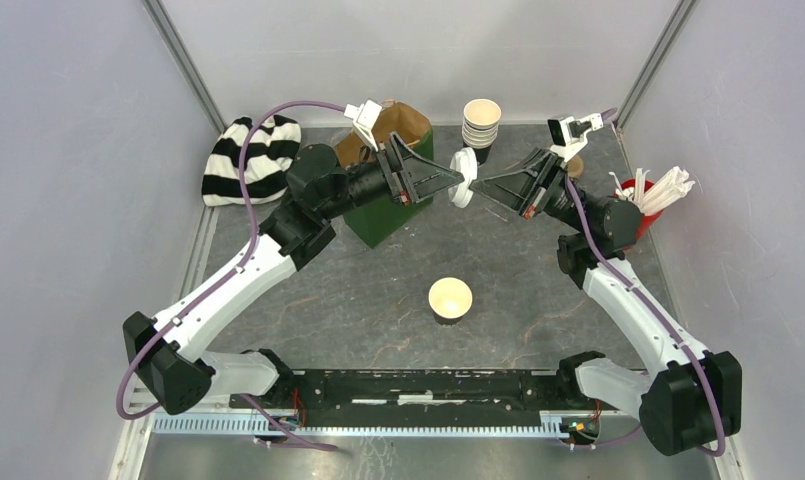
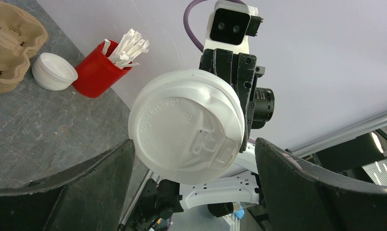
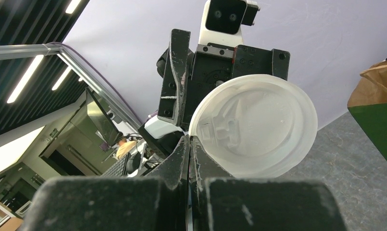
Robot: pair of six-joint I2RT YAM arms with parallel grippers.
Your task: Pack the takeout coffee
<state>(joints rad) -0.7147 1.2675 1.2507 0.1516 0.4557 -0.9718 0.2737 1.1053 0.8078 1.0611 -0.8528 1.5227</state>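
A white plastic lid (image 1: 464, 178) hangs in the air over the back middle of the table. My right gripper (image 1: 480, 186) is shut on its rim, and in the right wrist view the lid (image 3: 258, 132) stands on edge just past the closed fingertips (image 3: 189, 139). My left gripper (image 1: 459, 178) faces it from the left, open wide. In the left wrist view the lid (image 2: 186, 127) sits between the spread fingers (image 2: 105, 173), with a gap on the right side. One takeout coffee cup (image 1: 450, 298), dark outside and cream inside, stands open and unlidded on the table in front.
A green and brown paper bag (image 1: 388, 205) stands under the left wrist. Stacked cups (image 1: 481, 122) are at the back, a striped cloth (image 1: 250, 158) back left. A red cup of stirrers (image 1: 640, 205), spare lids (image 2: 53, 71) and a cardboard carrier (image 2: 11, 43) sit back right.
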